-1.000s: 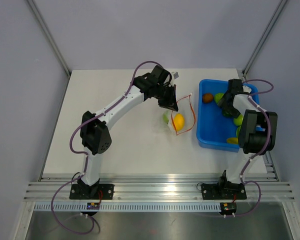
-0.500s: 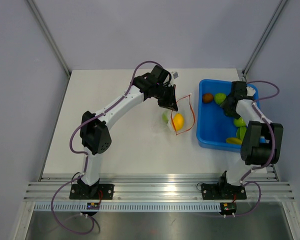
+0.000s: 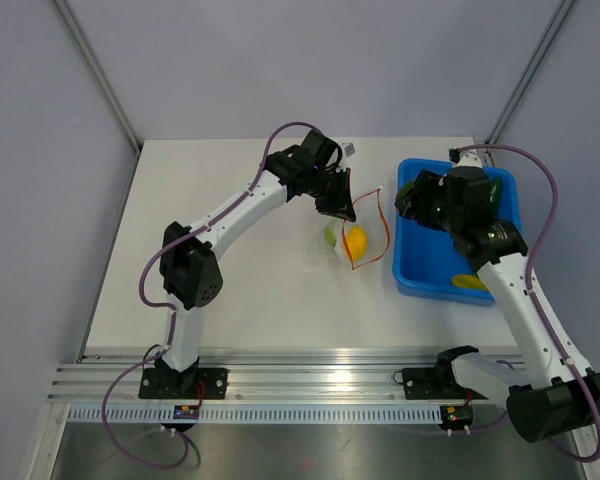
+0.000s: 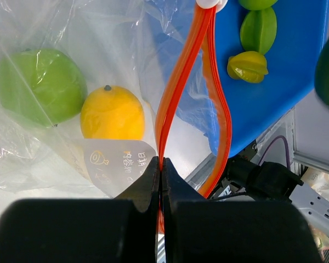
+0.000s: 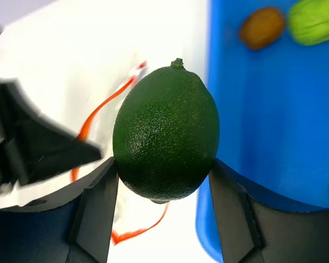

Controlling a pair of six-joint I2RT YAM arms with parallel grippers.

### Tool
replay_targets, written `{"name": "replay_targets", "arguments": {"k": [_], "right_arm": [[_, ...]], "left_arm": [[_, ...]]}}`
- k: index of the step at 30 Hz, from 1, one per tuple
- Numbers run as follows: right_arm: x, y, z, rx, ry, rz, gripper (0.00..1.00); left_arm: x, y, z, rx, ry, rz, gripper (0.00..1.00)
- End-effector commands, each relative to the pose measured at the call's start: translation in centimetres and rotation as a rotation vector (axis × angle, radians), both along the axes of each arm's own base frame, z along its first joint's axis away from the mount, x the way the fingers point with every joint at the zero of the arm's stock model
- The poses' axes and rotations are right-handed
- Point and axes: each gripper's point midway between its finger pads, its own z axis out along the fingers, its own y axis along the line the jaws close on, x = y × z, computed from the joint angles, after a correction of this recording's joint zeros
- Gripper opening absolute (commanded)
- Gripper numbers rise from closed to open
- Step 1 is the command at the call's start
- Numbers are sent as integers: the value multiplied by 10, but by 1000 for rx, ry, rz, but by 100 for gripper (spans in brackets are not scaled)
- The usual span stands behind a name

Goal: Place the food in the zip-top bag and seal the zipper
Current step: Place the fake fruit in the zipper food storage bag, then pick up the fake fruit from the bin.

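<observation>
The zipper (image 4: 178,93) is pinched between the jaws of the left gripper (image 4: 160,164), which are closed tight on one red-orange strip. The other strip is bowed away to the right, so the mouth is seen gaping. Behind it the zip-top bag (image 4: 115,33) is spread crinkled on the white table (image 3: 230,290), just left of the blue tray (image 3: 412,280). Two pieces are already lodged inside: a green fruit (image 4: 40,86) and, touching it, a yellow-orange citrus (image 4: 112,112).

Over on the other side, a dark green lime (image 5: 165,142) is clamped between the two fingers of the right gripper (image 5: 163,164), stem end pointing away from the wrist. It is held in the air above the tray's left wall, with the open zipper loop visible below and to its left.

In the tray, a brown fruit (image 5: 261,27) and a light green one (image 5: 314,21) are seen at the far end, and a yellow-green star fruit (image 4: 248,66) lies nearer.
</observation>
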Motion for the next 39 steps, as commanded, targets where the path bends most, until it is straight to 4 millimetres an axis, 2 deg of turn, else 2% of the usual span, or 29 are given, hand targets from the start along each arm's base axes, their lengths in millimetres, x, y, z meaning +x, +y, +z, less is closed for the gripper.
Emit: {"name": "replay_targets", "arguments": {"k": [1,3,8,9,11,12,14,17,20,23,25,26,27,28,30,31,33,34,39], "right_arm": [[-17,40,1,19,46,139,47],[-21,66,-3,26,53,206,47],[-20,96,-24,17,89,238,49],[-20,100,-27,16,94,245,55],[-20,108,-30,20,98,268,61],[-19,110,-35,13,113,273,72],[-19,108,-35,-11,129,270,87],[-16,97,-27,-51,109,225,92],[-14,76,-12,-108,65,149,93],[-15,52,-1,-176,42,52,87],[-13,30,2,-229,38,-28,85],[-15,17,0,-253,58,-68,80],[-12,-9,0,-265,70,-147,79],[-12,-23,-2,-261,80,-188,76],[-11,-51,-16,-223,113,-248,69],[-10,-84,-22,-205,133,-340,68],[-10,-106,-40,-187,176,-398,65],[-11,-128,-49,-179,200,-465,66],[3,-161,-88,-208,287,-544,81]], "left_arm": [[2,-1,27,-62,-46,3,0],[2,0,27,-60,-46,5,0],[-2,-1,32,-81,-37,4,0],[-2,-1,34,-86,-37,5,0],[-4,-1,35,-96,-36,2,0],[-4,-2,36,-99,-36,3,0],[-7,-2,37,-105,-28,-5,0],[-10,-1,42,-118,-32,-11,0],[-13,0,45,-130,-29,-13,0],[-15,0,47,-137,-26,-12,0],[-16,1,49,-139,-27,-11,0],[-16,1,50,-140,-29,-12,0],[-16,1,52,-143,-33,-15,0],[-16,2,52,-140,-36,-12,0],[-17,3,59,-147,-51,-13,0],[-17,3,62,-150,-57,-14,0],[-17,5,66,-153,-68,-13,0],[-17,5,69,-153,-75,-11,0],[-16,5,70,-154,-84,-13,0]]}}
